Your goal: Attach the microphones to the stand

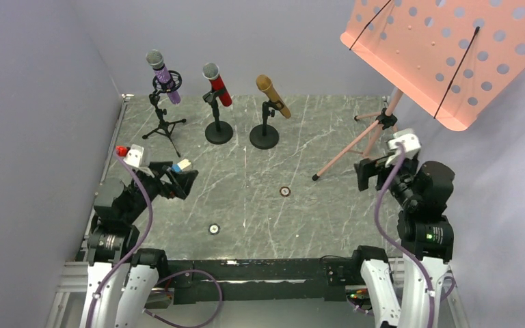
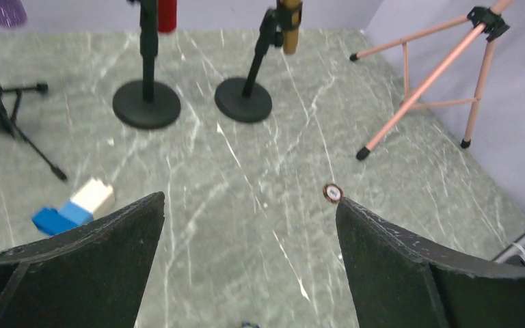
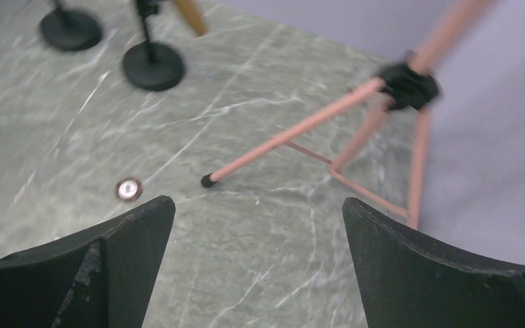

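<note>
The purple microphone (image 1: 163, 75), red microphone (image 1: 217, 85) and gold microphone (image 1: 273, 96) are clipped on stands (image 1: 219, 132), upper left of the top view.
One could be tipped, or the pink stand (image 3: 294, 133) bumped, by a careless arm swing. The left hand (image 2: 249, 199) and right hand (image 3: 258, 200) are spread wide; nothing is held or touched.

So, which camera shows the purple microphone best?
Top camera: the whole purple microphone shows on its stand. Left wrist catches only its end at the edge; right wrist misses it.
</note>
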Robot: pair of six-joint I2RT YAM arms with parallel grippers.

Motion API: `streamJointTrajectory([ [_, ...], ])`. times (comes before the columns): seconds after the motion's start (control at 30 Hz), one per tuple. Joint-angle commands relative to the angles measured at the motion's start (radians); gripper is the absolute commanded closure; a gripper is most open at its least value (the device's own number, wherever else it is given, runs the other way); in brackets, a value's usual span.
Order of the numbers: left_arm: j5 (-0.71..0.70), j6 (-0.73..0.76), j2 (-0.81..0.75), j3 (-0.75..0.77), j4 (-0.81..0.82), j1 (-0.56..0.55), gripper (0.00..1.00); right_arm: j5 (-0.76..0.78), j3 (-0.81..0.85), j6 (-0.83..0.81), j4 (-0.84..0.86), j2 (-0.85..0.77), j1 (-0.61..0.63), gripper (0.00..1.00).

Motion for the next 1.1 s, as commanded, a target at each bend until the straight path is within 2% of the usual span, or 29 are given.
streamJointTrajectory([
  [0.0, -0.001, -0.047, -0.073, 0.064, -0.213, 0.007, 0.01, 0.242, 0.074, 0.362, 0.044, -0.031, -0.103, 0.0],
  [0.1, -0.048, -0.017, -0.116, 0.109, -0.289, 0.007, 0.01, 0.24, 0.084, 0.394, 0.033, -0.053, -0.14, 0.0],
  [0.3, -0.161, -0.005, -0.189, 0.211, -0.439, 0.007, 0.01, 0.384, 0.062, 0.421, 0.034, -0.114, -0.162, 0.0],
  [0.4, -0.18, -0.008, -0.215, 0.221, -0.466, 0.007, 0.01, 0.368, 0.052, 0.404, 0.02, -0.133, -0.163, 0.0],
  [0.73, -0.234, 0.016, -0.222, 0.209, -0.488, 0.007, 0.01, 0.319, -0.063, 0.353, 0.08, -0.191, -0.164, 0.0],
  [1.07, -0.248, 0.015, -0.243, 0.159, -0.462, 0.007, 0.01, 0.354, -0.131, 0.32, 0.142, -0.186, -0.164, 0.0],
])
